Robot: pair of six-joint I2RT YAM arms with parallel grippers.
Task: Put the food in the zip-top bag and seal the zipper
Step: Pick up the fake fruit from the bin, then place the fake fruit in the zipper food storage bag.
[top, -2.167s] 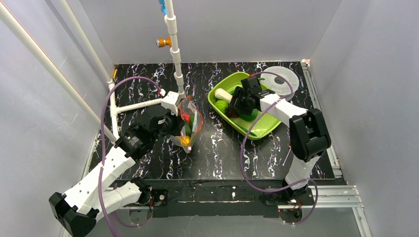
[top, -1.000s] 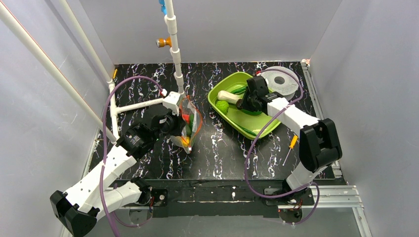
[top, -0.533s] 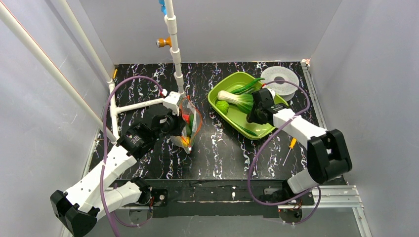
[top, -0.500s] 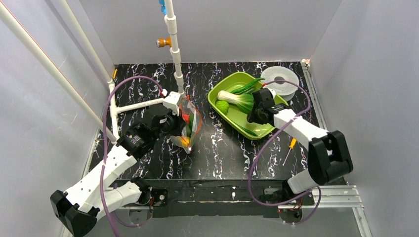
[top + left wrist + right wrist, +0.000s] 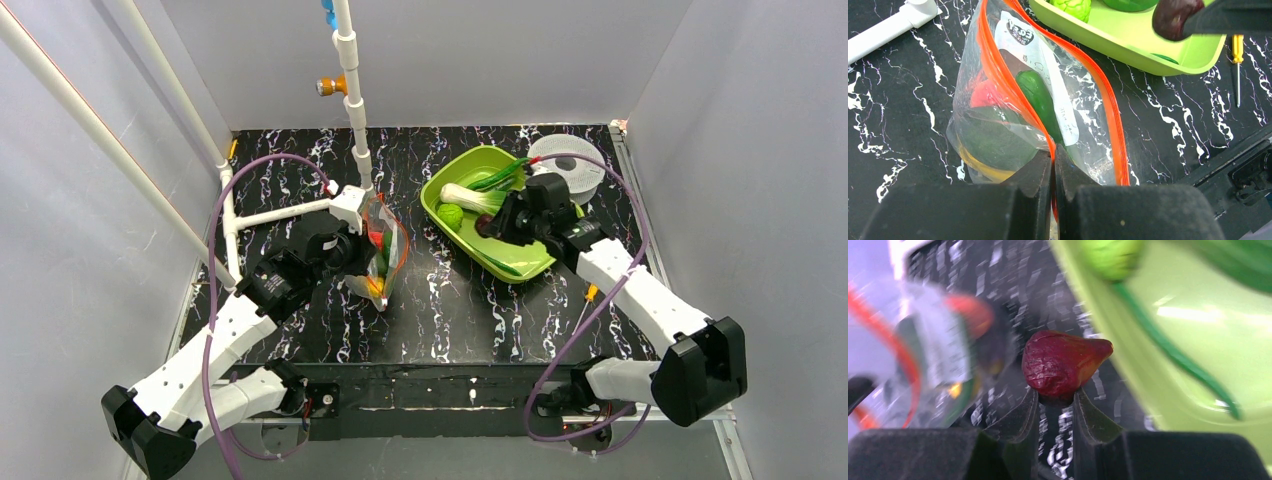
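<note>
The left gripper (image 5: 1053, 159) has its jaws pressed together on one zipper (image 5: 1109, 100) strip of the zip-top bag (image 5: 998, 125). This holds the bag upright on the table (image 5: 450, 310) with its mouth gaping, so more can drop in beside the food (image 5: 1038, 102) inside. The right gripper (image 5: 1055, 397) is clamped on a dark red fruit (image 5: 1060, 362), its arm reaching forward and leftward over the lime-green tray's (image 5: 530, 268) near rim, toward the bag.
</note>
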